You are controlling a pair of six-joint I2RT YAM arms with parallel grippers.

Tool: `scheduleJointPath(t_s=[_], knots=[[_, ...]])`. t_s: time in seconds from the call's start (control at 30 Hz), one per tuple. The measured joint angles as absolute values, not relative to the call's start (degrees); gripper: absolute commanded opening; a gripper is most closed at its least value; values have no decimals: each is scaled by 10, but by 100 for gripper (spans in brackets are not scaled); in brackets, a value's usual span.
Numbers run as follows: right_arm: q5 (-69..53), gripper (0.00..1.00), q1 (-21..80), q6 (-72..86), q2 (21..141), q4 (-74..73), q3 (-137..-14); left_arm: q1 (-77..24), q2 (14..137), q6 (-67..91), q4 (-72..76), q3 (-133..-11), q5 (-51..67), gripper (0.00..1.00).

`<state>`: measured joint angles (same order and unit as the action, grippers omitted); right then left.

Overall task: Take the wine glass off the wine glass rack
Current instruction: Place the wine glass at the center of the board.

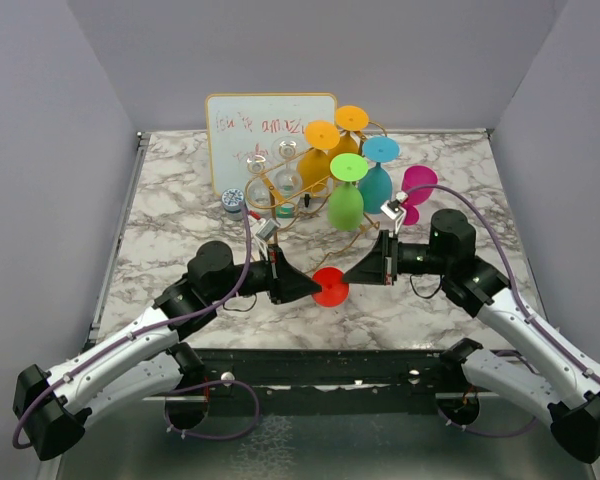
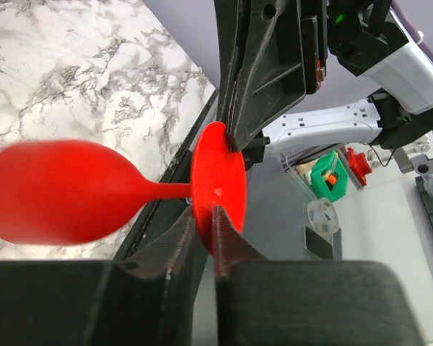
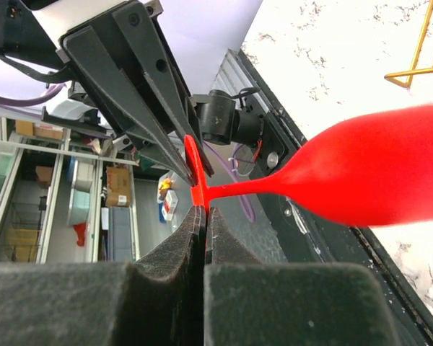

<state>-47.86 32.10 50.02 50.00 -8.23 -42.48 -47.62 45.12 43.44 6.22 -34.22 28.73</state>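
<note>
Nearest to the arm bases, the left gripper (image 1: pixel 315 288) and the right gripper (image 1: pixel 348 278) meet tip to tip above the near part of the table (image 1: pixel 180 200). Between them is the red glass (image 2: pixel 58 191). Both wrist views show each pair of jaws pressed together on the thin round foot of this glass, the left from one side of the rim and the right from the opposite side. The glass is in the air and hangs upside down: the stem runs about upright, and the bowl hangs out over the marble close to the table's near edge. In the top view the foot faces the camera and hides the bowl.

Behind the grippers stands the rack (image 3: pixel 418 71), well apart from the red glass. A green glass (image 1: pixel 346 200), an orange one (image 1: pixel 315 165), a teal one (image 1: pixel 378 180), a magenta one (image 1: pixel 417 183) and some clear ones (image 1: pixel 272 165) hang on it. The whiteboard (image 1: pixel 265 120) stands behind them.

I judge that the removal itself is done, and that the step in hand is a shared hold or a passing between the arms. The next move probably calls for one gripper to let go while the other keeps a firm pinch. The bowl's weight hangs straight below a thin foot, so the glass can swing or slip.
</note>
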Motion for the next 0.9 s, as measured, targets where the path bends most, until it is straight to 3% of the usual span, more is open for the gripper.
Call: scheduleJointPath(t_s=[0.1, 0.27, 0.33, 0.43, 0.53, 0.67, 0.73, 0.83, 0.9], knots=[[-481, 1, 321, 501, 500, -83, -425, -476, 451, 435, 64, -342, 287, 21], [-482, 1, 322, 505, 500, -82, -425, -477, 451, 435, 68, -342, 287, 13], [-483, 1, 322, 505, 500, -81, -425, -477, 451, 435, 70, -342, 287, 1], [-485, 1, 322, 504, 501, -81, -425, -477, 451, 438, 71, -342, 287, 0], [-485, 14, 322, 502, 501, -80, -425, -477, 451, 439, 71, -342, 287, 0], [-483, 53, 322, 500, 501, -91, -427, -477, 448, 436, 72, -339, 288, 0], [-473, 68, 322, 494, 501, -107, -434, -477, 448, 434, 71, -338, 293, 0], [-439, 80, 322, 478, 500, -153, -458, -477, 449, 426, 69, -338, 309, 0], [-408, 83, 322, 464, 499, -192, -481, -477, 451, 417, 64, -338, 328, 0]])
